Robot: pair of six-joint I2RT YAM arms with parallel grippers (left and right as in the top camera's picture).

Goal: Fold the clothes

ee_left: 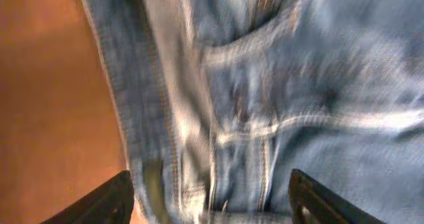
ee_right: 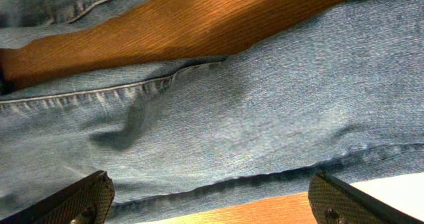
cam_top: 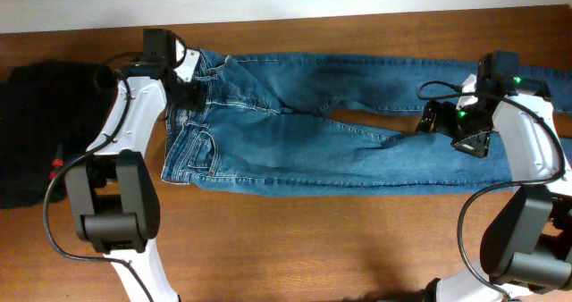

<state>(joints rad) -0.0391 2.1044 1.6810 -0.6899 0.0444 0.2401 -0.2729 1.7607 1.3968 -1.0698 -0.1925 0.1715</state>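
Note:
The clothes, one pair of blue denim jeans (cam_top: 304, 132), lie flat across the wooden table, waist to the left and both legs running right. My left gripper (cam_top: 189, 86) hovers over the waistband at the far left end. In the left wrist view its jaws (ee_left: 212, 184) stand wide apart, with blurred denim (ee_left: 298, 85) and a pocket seam beneath them. My right gripper (cam_top: 451, 128) is over the nearer leg around the middle of its length. Its fingers (ee_right: 79, 201) are spread open above the leg's side seam, gripping nothing.
A black garment (cam_top: 36, 132) with a small red tag lies at the table's left edge, beside the left arm. Bare wood (cam_top: 313, 239) runs along the front of the table. A strip of table shows between the two legs (ee_right: 199, 25).

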